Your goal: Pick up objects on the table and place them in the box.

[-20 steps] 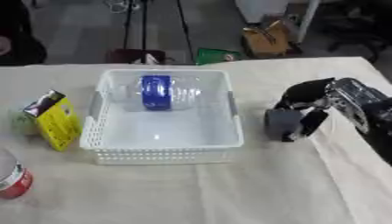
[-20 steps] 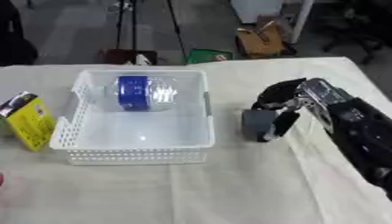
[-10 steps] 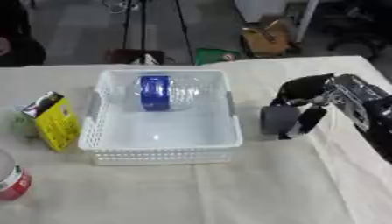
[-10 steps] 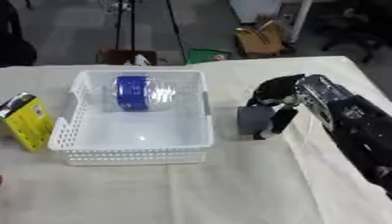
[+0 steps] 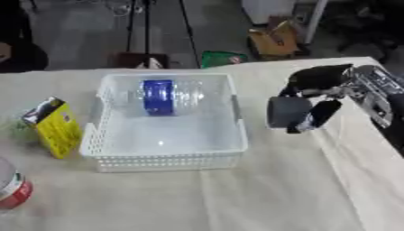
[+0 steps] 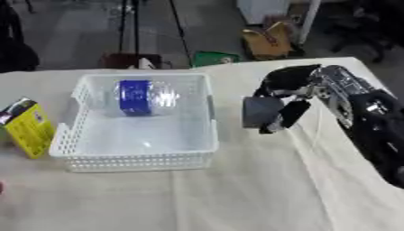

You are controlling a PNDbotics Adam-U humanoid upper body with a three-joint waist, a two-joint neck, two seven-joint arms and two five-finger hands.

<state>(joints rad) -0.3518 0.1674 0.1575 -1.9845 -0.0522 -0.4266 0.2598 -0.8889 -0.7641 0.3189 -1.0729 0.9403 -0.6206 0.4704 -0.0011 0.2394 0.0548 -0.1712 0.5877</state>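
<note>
A white lattice basket (image 5: 162, 160) stands mid-table with a clear bottle (image 5: 167, 94) with a blue label lying at its far end. My right hand (image 5: 319, 90) hangs just right of the basket, fingers curled round a dark grey box-like object (image 5: 286, 111) held a little above the cloth. A yellow carton (image 5: 55, 128) stands left of the basket. A red-and-white can (image 5: 12, 188) shows at the lower left edge. My left hand is in no view.
A cream cloth (image 5: 260, 194) covers the table, with a fold running down its right part. Beyond the far edge the floor holds a cardboard box (image 5: 273, 41), a green bag (image 5: 222, 58) and tripod legs (image 5: 148, 27).
My right hand has lifted the grey object a little. Bottle, carton and can have stayed put.
</note>
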